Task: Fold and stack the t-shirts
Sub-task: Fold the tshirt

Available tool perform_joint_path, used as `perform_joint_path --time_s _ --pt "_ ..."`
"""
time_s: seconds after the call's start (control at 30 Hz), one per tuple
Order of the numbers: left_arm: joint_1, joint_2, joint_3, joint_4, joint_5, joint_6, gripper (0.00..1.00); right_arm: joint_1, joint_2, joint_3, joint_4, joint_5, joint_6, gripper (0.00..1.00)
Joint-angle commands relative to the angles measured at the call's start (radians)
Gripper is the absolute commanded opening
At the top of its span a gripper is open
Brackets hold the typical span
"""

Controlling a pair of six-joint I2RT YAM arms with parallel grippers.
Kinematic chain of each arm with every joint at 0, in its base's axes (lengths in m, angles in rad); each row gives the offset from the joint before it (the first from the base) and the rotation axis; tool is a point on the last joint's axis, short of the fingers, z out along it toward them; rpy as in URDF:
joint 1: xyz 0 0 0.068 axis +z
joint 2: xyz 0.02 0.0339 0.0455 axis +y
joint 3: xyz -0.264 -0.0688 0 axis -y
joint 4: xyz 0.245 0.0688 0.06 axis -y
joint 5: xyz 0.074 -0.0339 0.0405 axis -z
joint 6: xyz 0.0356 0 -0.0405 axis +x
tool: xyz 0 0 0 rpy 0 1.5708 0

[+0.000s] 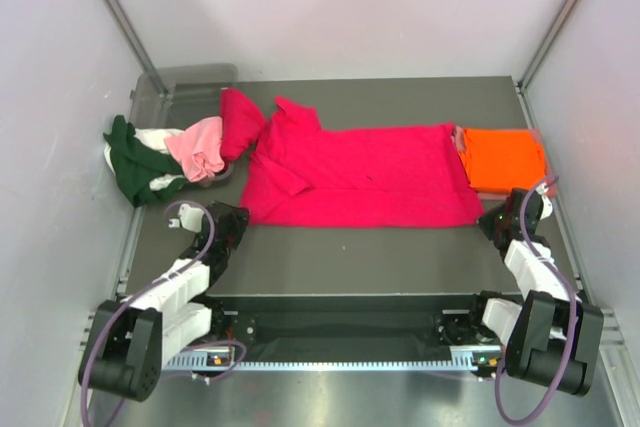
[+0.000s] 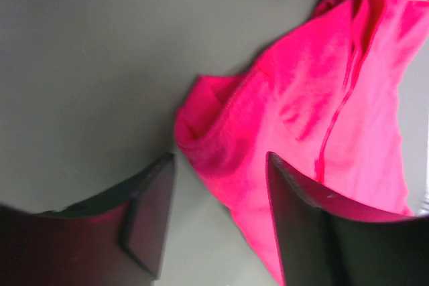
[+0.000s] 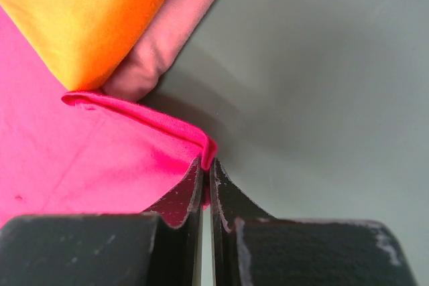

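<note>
The crimson t-shirt (image 1: 370,175) lies spread across the middle of the table (image 1: 350,267), smooth on the right and rumpled at its left, sleeve end. The right gripper (image 3: 207,165) pinches its near right hem corner. The left gripper (image 2: 220,160) straddles the near left corner, jaws spread. A folded orange t-shirt (image 1: 505,159) lies at the right.

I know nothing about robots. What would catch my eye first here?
A crimson shirt lies spread across the middle of the dark table, with a folded orange shirt at its right end. At the left, a green shirt and a pink shirt sit heaped by a clear bin. The right gripper, jaws shut, pinches the crimson shirt's near right corner; the left gripper, jaws open, straddles its near left corner.
</note>
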Motion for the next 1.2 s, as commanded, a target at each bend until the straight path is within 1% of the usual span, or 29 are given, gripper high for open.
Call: perform_joint_path --time_s 0.0,0.07,0.1,0.2,0.23,0.27,0.3,0.37,0.4,0.43,0.5,0.57,0.67,0.73,0.77,0.83,0.87,0.9,0.93,0.97,1.0,1.07,1.1,1.17 --pt "-0.003 0.065 0.005 0.059 -0.057 0.007 0.60 -0.013 -0.021 0.003 0.008 -0.003 -0.020 0.00" --pt "-0.003 0.108 0.020 0.067 -0.052 0.005 0.52 -0.013 -0.025 0.006 0.004 -0.005 -0.020 0.00" --pt "-0.003 0.124 0.023 0.076 -0.049 0.002 0.46 -0.013 -0.027 0.009 0.004 -0.005 -0.020 0.00" --pt "-0.003 0.165 0.040 0.078 -0.052 -0.002 0.36 -0.013 -0.029 0.014 -0.007 -0.005 -0.025 0.00" --pt "-0.003 0.168 0.050 0.070 -0.064 -0.002 0.25 -0.013 -0.030 0.015 -0.008 -0.003 -0.028 0.00" --pt "-0.002 0.165 0.056 0.057 -0.072 0.004 0.22 -0.013 -0.032 0.019 -0.011 -0.002 -0.032 0.00" --pt "-0.002 0.162 0.066 0.038 -0.081 0.011 0.20 -0.011 -0.033 0.026 -0.025 0.007 -0.043 0.00" --pt "-0.002 0.147 0.123 -0.052 -0.110 0.063 0.03 -0.010 -0.033 0.035 -0.041 0.018 -0.054 0.00" --pt "-0.002 0.145 0.181 -0.092 -0.119 0.080 0.00 -0.007 -0.035 0.042 -0.053 0.018 -0.064 0.00" --pt "-0.002 0.147 0.210 -0.205 -0.129 0.091 0.00 -0.007 -0.035 0.045 -0.057 0.018 -0.069 0.00" --pt "-0.002 0.147 0.288 -0.290 -0.153 0.110 0.00 0.001 -0.033 0.058 -0.073 0.017 -0.078 0.00" --pt "-0.002 0.136 0.329 -0.391 -0.164 0.122 0.00 0.010 -0.029 0.075 -0.091 0.010 -0.080 0.00" --pt "0.003 0.099 0.396 -0.472 -0.179 0.145 0.00 0.021 -0.030 0.118 -0.117 -0.019 -0.077 0.00" --pt "0.018 0.087 0.450 -0.503 -0.181 0.163 0.00 0.021 -0.012 0.201 -0.130 -0.028 -0.068 0.00" --pt "0.018 0.093 0.474 -0.503 -0.181 0.177 0.00 0.021 0.002 0.201 -0.142 -0.036 -0.065 0.00" --pt "0.052 0.140 0.585 -0.557 -0.152 0.194 0.00 0.022 0.060 0.311 -0.171 -0.068 -0.057 0.00" --pt "0.063 0.161 0.631 -0.586 -0.144 0.208 0.00 0.024 0.080 0.356 -0.217 -0.075 -0.051 0.00" --pt "0.082 0.180 0.733 -0.649 -0.120 0.217 0.00 0.026 0.115 0.458 -0.250 -0.080 -0.049 0.00" --pt "0.089 0.210 0.784 -0.676 -0.113 0.226 0.00 0.029 0.129 0.517 -0.289 -0.077 -0.048 0.00" --pt "0.096 0.220 0.836 -0.707 -0.109 0.245 0.00 0.030 0.140 0.572 -0.367 -0.071 -0.049 0.00" --pt "0.096 0.227 0.932 -0.733 -0.109 0.254 0.00 0.033 0.142 0.673 -0.399 -0.065 -0.052 0.00" --pt "0.096 0.222 1.020 -0.795 -0.113 0.286 0.00 0.036 0.123 0.755 -0.471 -0.063 -0.057 0.00" --pt "0.096 0.215 1.100 -0.816 -0.115 0.294 0.00 0.038 0.090 0.813 -0.490 -0.063 -0.057 0.00" --pt "0.096 0.182 1.166 -0.862 -0.095 0.321 0.00 0.039 0.047 0.854 -0.522 -0.074 -0.063 0.00"
